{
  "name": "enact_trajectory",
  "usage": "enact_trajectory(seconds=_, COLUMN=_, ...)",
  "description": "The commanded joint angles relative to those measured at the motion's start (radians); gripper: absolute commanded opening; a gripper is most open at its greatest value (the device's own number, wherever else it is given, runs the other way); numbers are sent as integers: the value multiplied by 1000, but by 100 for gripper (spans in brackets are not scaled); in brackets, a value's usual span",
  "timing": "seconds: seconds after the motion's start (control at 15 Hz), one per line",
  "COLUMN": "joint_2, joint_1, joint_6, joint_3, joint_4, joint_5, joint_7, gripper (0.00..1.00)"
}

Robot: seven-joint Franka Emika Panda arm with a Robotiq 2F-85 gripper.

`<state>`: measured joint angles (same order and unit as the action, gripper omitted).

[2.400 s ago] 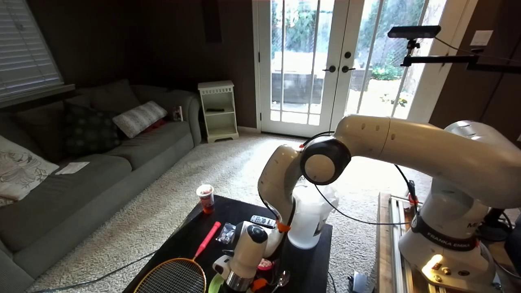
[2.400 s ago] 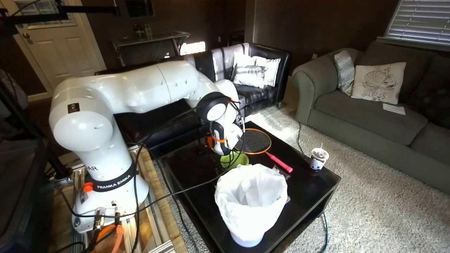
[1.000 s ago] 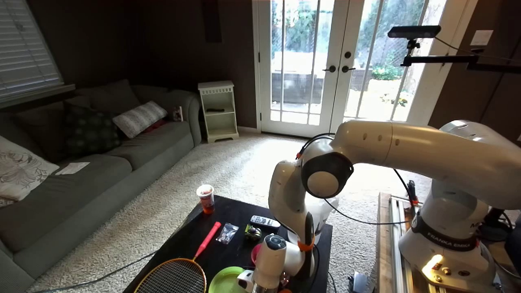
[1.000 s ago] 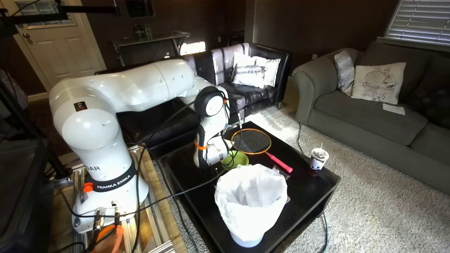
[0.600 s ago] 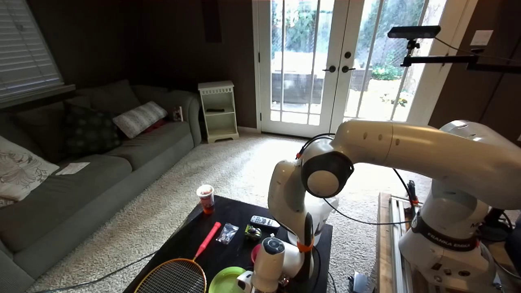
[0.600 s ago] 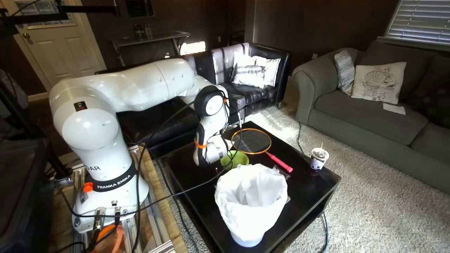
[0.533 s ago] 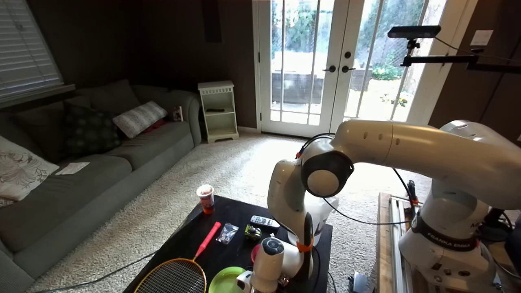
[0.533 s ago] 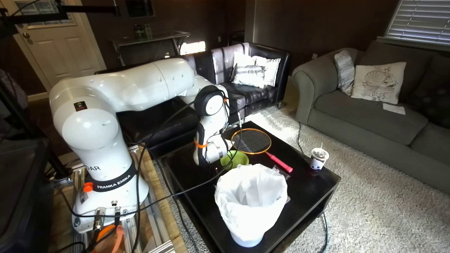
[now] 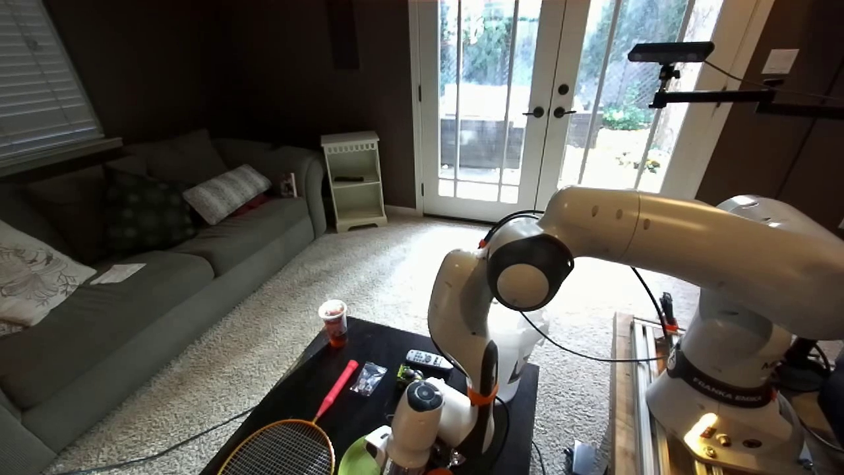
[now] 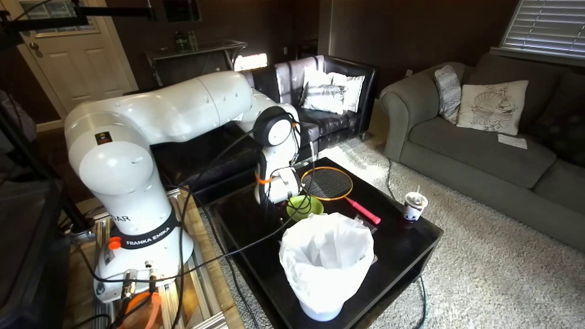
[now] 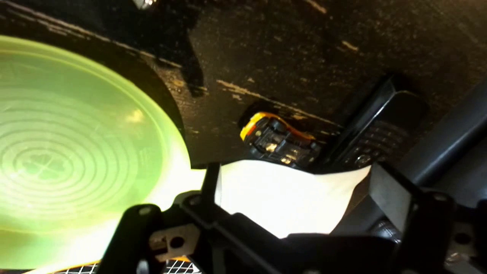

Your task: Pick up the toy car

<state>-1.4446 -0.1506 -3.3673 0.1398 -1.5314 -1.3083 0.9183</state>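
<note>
So in the wrist view the end effector (image 11: pixel 298 179) is hanging over the dark desk (image 11: pixel 289 45) with its two fingers spread wide, and it's not gripping anything I can see. The toy car (image 11: pixel 279 139), black with yellow-orange bits, is lying on the desk just past the fingertips, lined up with the gap and clear of both fingers. A blown-out white patch (image 11: pixel 281 201) is filling that gap, can't tell what it is. A black gadget (image 11: pixel 367 129) is sitting just beside the car, toward the end effector's right finger, and a big green bowl (image 11: pixel 76 133) is filling the left side.

In an exterior view the arm (image 9: pixel 613 227) is bending down in front of a white bin (image 9: pixel 511 343), and the view is cutting off before the fingers, so I'm not making out the grip or the car there. A remote (image 9: pixel 428 359), a plastic packet (image 9: pixel 368 379) and a cup (image 9: pixel 334 324) of something red are sitting out past the end effector, and a racket (image 9: pixel 280 450) is lying left of it.

In an exterior view with a black couch (image 10: pixel 331 125) behind the arm, the fingers are blending into the desk. The bowl is sitting near the end effector, and the bin is standing nearer to us than either.
</note>
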Motion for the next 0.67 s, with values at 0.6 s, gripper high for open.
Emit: enact_trajectory(seconds=0.6, joint_2=16, joint_1=0, joint_6=0, joint_3=-1, joint_4=4, joint_5=0, joint_7=3, gripper=100)
